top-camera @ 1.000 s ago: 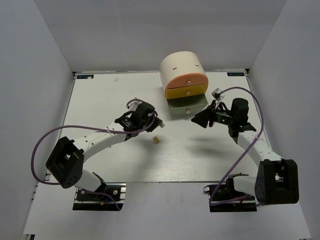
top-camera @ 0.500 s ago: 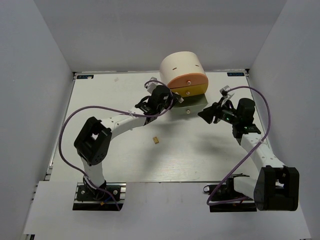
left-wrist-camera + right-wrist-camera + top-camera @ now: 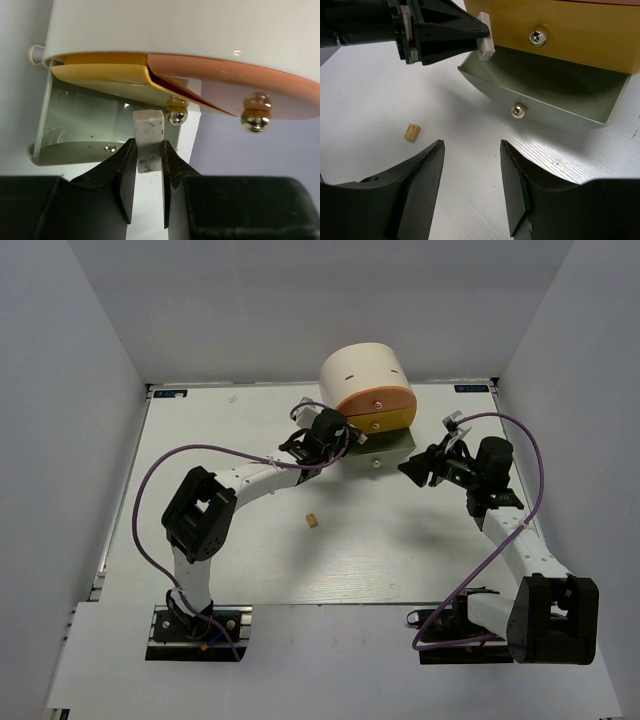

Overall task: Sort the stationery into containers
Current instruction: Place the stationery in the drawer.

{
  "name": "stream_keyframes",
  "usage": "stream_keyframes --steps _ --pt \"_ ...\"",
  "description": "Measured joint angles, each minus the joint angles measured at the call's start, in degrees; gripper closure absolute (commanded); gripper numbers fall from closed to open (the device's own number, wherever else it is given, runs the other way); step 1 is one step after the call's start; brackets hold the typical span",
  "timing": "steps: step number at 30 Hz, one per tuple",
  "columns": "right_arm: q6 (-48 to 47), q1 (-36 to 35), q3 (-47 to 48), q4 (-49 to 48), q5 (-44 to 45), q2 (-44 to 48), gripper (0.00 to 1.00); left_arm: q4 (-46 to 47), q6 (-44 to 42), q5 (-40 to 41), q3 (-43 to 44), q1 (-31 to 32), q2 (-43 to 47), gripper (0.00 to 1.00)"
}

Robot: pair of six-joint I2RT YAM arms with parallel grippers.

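Observation:
My left gripper [image 3: 148, 152] is shut on a grey speckled eraser [image 3: 148, 135], holding it upright just in front of the left end of the pulled-out pale green drawer [image 3: 75, 127]. That drawer sits under the shut yellow drawer [image 3: 100, 75] and orange drawer [image 3: 235, 85] of the cream desk unit [image 3: 362, 368]. In the right wrist view the left gripper's fingers [image 3: 455, 30] hold the eraser [image 3: 485, 36] at the green drawer's rim [image 3: 485, 87]. A tan eraser [image 3: 313, 522] lies loose on the table. My right gripper [image 3: 471, 150] is open and empty, hovering right of the drawers.
Round metal knobs stick out of the drawer fronts: one on the green drawer [image 3: 519, 111], one on the yellow drawer [image 3: 538, 36]. Grey walls enclose the white table [image 3: 200, 440] on three sides. The arms' purple cables loop over the table at each side.
My left arm has swung from mid-table up to the drawer unit, carrying the grey eraser. My right gripper has drawn back a little to the right. The tan eraser has not moved.

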State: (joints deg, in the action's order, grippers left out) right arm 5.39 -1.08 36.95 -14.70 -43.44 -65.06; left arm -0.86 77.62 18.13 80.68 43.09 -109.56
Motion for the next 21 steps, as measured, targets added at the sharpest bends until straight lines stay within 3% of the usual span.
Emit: stream_keyframes --steps 5,10,13,17,19,20,21 --pt "-0.09 0.02 0.0 0.04 -0.24 0.0 0.46 -1.22 0.68 0.42 1.18 0.0 -1.77 0.5" --pt "-1.36 0.02 0.0 1.14 -1.46 0.0 0.43 -1.75 0.87 0.52 1.36 0.0 -1.75 0.42" --pt "-2.51 0.0 0.0 1.49 -3.41 0.0 0.43 -1.79 0.94 0.48 1.33 0.0 -1.6 0.42" --pt "-8.24 -0.07 0.13 4.11 -8.74 0.0 0.4 -1.88 0.0 0.28 0.92 0.07 -0.31 0.53" --pt "-14.51 -0.5 0.42 7.61 -13.09 -0.02 0.39 -2.12 -1.49 -0.2 -0.7 0.24 2.14 0.69" --pt "-18.08 -0.87 0.74 9.94 -14.88 -0.04 0.42 -1.92 -2.45 -0.48 -2.56 0.31 4.35 0.76" --pt "-22.47 -1.36 1.07 13.11 -17.0 -0.15 0.55 -1.81 -3.34 -0.79 -5.18 0.42 7.37 0.84"
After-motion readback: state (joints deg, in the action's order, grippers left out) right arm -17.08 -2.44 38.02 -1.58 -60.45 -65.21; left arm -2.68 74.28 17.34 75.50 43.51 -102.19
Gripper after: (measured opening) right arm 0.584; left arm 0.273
